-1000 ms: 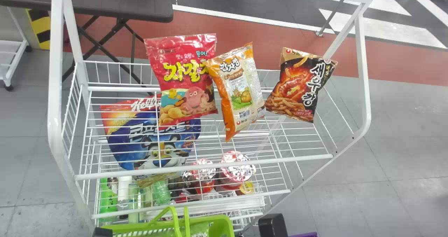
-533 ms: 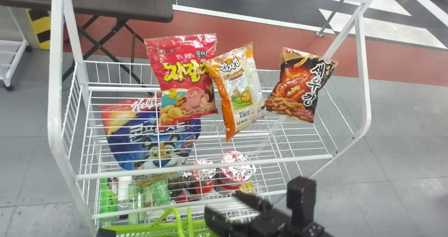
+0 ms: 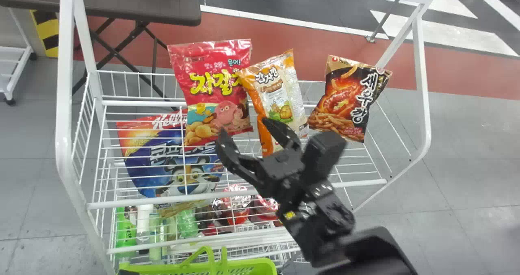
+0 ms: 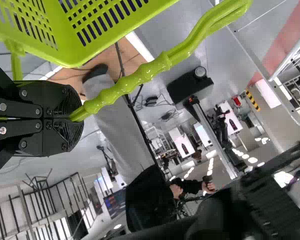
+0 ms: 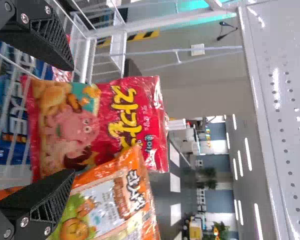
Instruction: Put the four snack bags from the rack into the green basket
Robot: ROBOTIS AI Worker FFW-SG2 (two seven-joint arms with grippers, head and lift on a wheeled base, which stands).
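On the rack's upper shelf stand a red snack bag (image 3: 211, 76), an orange-and-white bag (image 3: 280, 100) and a black-and-orange bag (image 3: 349, 100). My right gripper (image 3: 243, 127) is open in front of the red and orange bags; the right wrist view has this gripper (image 5: 72, 120) with the red bag (image 5: 100, 120) beyond its parted fingers and the orange bag (image 5: 120, 195) beside one finger. At the bottom edge, part of my left gripper (image 3: 129, 272) is by the green basket (image 3: 248, 265). In its wrist view, my left gripper (image 4: 74, 118) is shut on the basket's handle (image 4: 145, 72).
A blue cereal pouch (image 3: 174, 161) lies behind the rack's front wires, with bottles and red-lidded cups (image 3: 235, 210) lower down. White posts (image 3: 65, 104) frame the rack at both sides. A dark table (image 3: 142, 3) stands behind at left.
My right arm has come in from the bottom edge and moved up, bringing its gripper in front of the bags. The basket has shifted slightly at the bottom edge. The bags have not moved.
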